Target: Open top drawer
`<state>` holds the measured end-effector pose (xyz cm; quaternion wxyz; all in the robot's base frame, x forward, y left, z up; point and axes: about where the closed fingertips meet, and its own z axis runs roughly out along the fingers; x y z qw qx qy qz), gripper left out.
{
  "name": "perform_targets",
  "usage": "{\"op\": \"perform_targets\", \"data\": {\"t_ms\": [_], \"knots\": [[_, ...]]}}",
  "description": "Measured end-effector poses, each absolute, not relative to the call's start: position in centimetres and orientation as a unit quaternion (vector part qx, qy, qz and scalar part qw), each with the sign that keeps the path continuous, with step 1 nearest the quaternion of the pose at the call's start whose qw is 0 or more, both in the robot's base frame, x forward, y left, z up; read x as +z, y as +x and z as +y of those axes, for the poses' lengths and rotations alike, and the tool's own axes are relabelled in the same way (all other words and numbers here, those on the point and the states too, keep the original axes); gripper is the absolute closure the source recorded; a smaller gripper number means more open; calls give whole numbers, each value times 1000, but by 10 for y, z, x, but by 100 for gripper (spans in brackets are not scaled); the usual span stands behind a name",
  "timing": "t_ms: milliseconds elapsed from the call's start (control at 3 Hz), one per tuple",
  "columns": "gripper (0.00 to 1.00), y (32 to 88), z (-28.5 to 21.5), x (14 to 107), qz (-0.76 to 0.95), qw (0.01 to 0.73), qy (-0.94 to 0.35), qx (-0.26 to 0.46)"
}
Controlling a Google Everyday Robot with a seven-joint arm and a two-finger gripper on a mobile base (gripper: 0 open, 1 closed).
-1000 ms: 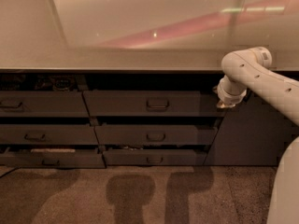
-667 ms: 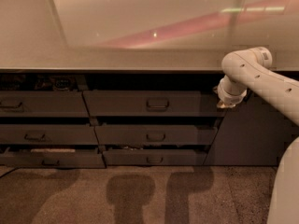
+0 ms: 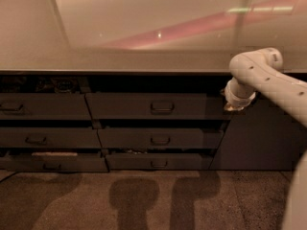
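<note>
The top drawer (image 3: 153, 106) is the wide dark grey front in the middle column, just under the countertop, with a small loop handle (image 3: 162, 108) at its centre. A dark gap shows above its front. My gripper (image 3: 231, 105) is at the end of the white arm (image 3: 268, 78), which comes in from the right. It sits at the right end of the top drawer's front, well right of the handle and at about its height.
A narrower drawer front (image 3: 43, 107) with a like handle sits to the left. Slimmer drawer fronts (image 3: 158, 139) lie below in two rows, the lowest left one (image 3: 53, 161) ajar. The pale countertop (image 3: 144, 61) overhangs them. Brown carpet (image 3: 144, 200) covers the floor.
</note>
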<state>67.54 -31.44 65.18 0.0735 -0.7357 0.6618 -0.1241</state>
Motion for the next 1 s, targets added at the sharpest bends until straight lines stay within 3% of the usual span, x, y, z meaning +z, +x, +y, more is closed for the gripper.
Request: {"op": "perform_targets", "data": {"t_ms": [1000], "knots": [[100,673,-318,664,658,79,-736,-136]]}}
